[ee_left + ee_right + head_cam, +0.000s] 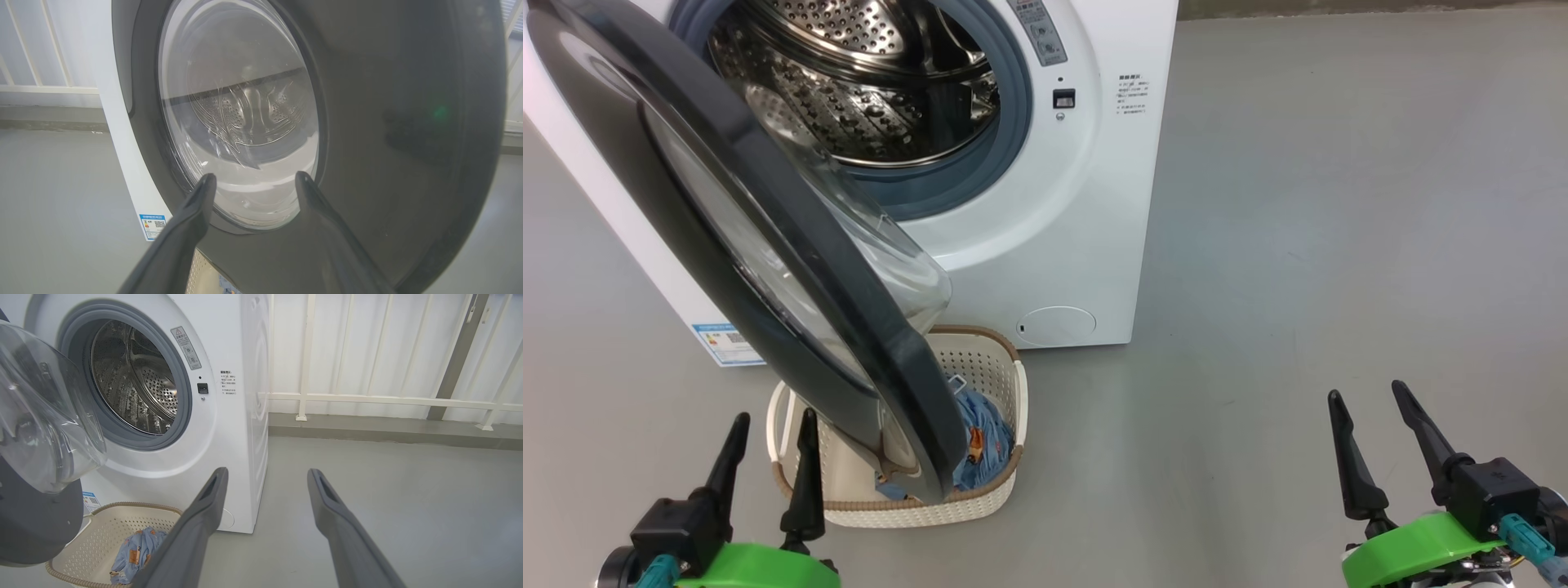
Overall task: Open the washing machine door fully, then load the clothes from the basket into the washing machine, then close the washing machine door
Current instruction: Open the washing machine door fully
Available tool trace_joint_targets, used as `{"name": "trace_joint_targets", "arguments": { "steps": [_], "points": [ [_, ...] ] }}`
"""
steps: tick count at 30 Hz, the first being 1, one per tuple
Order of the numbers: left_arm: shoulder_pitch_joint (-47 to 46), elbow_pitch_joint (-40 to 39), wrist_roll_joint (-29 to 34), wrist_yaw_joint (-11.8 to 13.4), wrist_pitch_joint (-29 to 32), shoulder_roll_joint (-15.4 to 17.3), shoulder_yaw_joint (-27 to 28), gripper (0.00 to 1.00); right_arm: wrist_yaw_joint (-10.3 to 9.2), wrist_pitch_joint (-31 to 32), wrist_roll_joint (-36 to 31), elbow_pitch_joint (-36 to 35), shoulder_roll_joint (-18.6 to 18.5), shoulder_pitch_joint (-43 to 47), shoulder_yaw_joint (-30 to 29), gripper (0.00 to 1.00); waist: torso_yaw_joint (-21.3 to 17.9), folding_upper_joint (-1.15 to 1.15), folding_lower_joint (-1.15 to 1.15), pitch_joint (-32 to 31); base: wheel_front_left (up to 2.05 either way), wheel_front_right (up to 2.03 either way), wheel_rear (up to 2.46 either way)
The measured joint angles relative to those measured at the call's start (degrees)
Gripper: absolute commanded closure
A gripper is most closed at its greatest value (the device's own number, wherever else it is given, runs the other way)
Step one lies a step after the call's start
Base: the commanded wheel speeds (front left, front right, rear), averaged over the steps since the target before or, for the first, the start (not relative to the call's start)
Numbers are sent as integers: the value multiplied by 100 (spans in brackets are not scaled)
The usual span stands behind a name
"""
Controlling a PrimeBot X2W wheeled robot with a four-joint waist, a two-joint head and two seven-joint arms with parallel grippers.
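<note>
The left gripper (775, 416) stands at 7 o'clock in the head view. Its two dark fingers are spread wide and hold nothing. In the left wrist view they point at the outer face of the washing machine door (907, 367), near to it but apart.

The right gripper (1365, 390) is at 5 o'clock, also wide apart and empty. It is above the bare grey floor (1298, 204), well apart from the washing machine (1054, 245).

The door stands partly open and slants from 10 o'clock down to 6 o'clock, so its lower edge hangs over the basket (931, 510). The basket sits on the floor just in front of the machine. The clothes (984, 437), light blue with orange figures, lie inside it at the 3 o'clock side of the door edge.

At 12 o'clock the steel drum (849, 82) shows inside the grey gasket (1013, 106).
</note>
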Motion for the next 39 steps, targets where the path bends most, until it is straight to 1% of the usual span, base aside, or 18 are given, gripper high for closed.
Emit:
{"name": "trace_joint_targets", "arguments": {
  "steps": [5, 6, 7, 8, 9, 10, 11, 15, 18, 23, 27, 30, 33, 39],
  "points": [
    [3, 10, -2, 0, 0, 0, -48, 0, 0, 0, 0, 47, 4, 1, 24, 0, -12, 0, 0, -23, 0, 0, 0],
    [3, 12, -3, 0, 0, 0, -63, 11, 0, 0, 0, 51, 4, 1, 25, 0, -12, 0, 0, -23, 0, 0, 0],
    [3, 16, -9, 0, 0, 0, -76, 48, 0, 0, 0, 54, 5, 1, 27, 0, -14, 0, 0, -25, 0, 0, 0],
    [3, 25, -10, 0, 0, 0, -86, 64, 0, 0, 0, 59, 5, 1, 27, 0, -17, 0, 0, -28, 0, 0, 0],
    [3, 37, -11, 0, 0, 0, -91, 95, 0, 0, 0, 66, 5, 1, 27, 0, -20, 0, 0, -30, 0, 0, 0],
    [4, 49, -15, 0, 0, 0, -94, 95, 0, 0, 0, 75, 7, 1, 29, 0, -24, 0, 0, -31, 0, 0, 0],
    [4, 53, -20, 0, 0, 1, -99, 100, 0, 0, 0, 82, 7, 1, 29, 0, -29, 0, 0, -32, 0, 0, 0],
    [3, 10, -22, 0, 0, 2, -99, 100, 0, 0, 0, 90, 10, 1, 24, 0, -42, 0, 0, -25, 0, 0, 0],
    [-1, -260, -64, 0, 0, 2, -23, 100, 0, 0, 0, 96, 14, 1, 7, 0, -39, 0, 0, -19, 0, 0, 0],
    [-103, -1132, -275, 0, 0, 1, 104, 100, 0, 0, 1, 116, 26, 3, -14, 0, -31, 0, 0, -14, 0, 0, 0],
    [-425, -2062, -374, 0, -1, 1, 62, 100, 0, 0, 1, 136, 31, 6, -16, 0, -36, 0, 0, -5, 0, 0, 0],
    [-678, -2782, -599, 0, -9, -3, -242, 100, 0, 0, 1, 137, 34, 7, -23, 0, -51, 0, 0, -5, 0, 0, 0],
    [-854, -3220, -653, 0, -10, 0, -676, 100, 0, 0, 1, 142, 38, 8, -10, 0, -80, 0, 0, -1, 0, 0, 0],
    [-975, -3385, -631, 0, -10, 49, -1586, 100, 0, 0, 1, 156, 41, 8, -10, 0, -126, 0, 0, 32, 0, 0, 0]
  ]
}}
